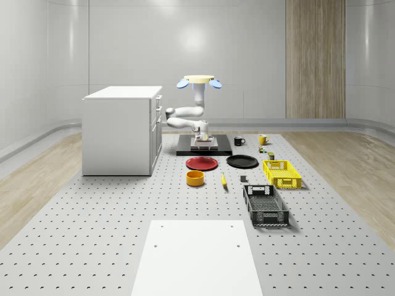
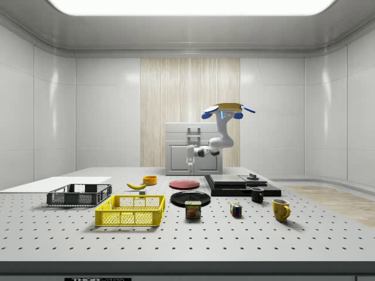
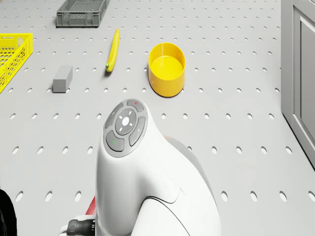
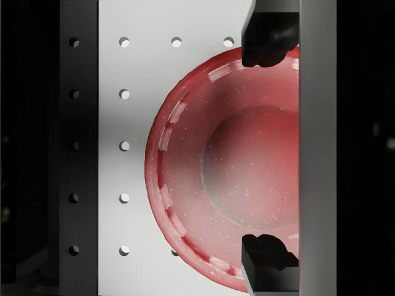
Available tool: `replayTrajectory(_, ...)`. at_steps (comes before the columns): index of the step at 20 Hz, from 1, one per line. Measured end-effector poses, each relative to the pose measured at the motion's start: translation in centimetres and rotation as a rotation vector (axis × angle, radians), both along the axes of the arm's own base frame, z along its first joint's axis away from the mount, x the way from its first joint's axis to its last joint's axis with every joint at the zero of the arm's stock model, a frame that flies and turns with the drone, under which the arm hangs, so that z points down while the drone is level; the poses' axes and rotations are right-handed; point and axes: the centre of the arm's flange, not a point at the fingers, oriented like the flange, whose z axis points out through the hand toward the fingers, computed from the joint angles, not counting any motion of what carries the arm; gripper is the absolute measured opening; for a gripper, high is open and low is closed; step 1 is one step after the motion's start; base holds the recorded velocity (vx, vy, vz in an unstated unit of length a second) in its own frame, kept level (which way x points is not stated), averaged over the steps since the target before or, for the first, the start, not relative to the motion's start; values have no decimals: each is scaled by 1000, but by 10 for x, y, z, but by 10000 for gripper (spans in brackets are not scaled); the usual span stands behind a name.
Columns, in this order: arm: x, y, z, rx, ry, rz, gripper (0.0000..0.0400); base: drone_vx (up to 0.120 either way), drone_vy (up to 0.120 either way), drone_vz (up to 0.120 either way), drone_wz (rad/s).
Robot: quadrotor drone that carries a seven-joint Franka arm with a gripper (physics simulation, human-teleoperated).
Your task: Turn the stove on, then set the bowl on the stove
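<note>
Stove (image 1: 204, 150): drone (image 1: 200, 81) hovers above it; gripper (image 4: 270, 154) fingers (image 4: 266, 38) spread open over the red plate (image 4: 228, 166).

"SPAM" on the can (image 2: 193, 209) beside the yellow crate (image 2: 130, 211).

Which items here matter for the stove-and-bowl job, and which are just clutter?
Job: stove, yellow bowl, gripper (open), drone hovering over the stove.
Clutter: red plate, black plate, banana, yellow crate, black crate, black mug, yellow mug, cabinet.
</note>
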Motion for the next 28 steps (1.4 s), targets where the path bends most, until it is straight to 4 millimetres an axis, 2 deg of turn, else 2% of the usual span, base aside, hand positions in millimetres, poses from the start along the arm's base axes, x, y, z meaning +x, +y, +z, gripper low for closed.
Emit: replayTrajectory(28,0,0,0,0,0,0,400,120,0,0,0)
